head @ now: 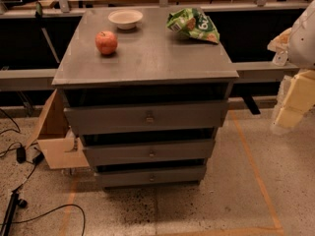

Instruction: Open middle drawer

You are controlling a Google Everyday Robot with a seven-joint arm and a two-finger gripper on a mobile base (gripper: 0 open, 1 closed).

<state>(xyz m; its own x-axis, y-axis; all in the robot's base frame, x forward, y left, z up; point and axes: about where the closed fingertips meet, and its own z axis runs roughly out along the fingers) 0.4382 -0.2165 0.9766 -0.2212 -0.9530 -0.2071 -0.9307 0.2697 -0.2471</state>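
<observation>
While the claw (294, 104), grip unclear, hangs right of the top drawer, an apple (106, 42) tops the cabinet (157, 60).

One arm is in view, at the far right edge of the camera view. A rounded white arm link (304, 36) occupies the upper right corner and is cut off by the frame edge. Below it, the gripper (291, 107) extends downward and slightly to the left. Its visible parts are pale yellow and blocky. The gripper is suspended in free air at mid-height of the frame. It is tilted rather than vertical, with its lower end nearer the frame centre than its upper end.
</observation>
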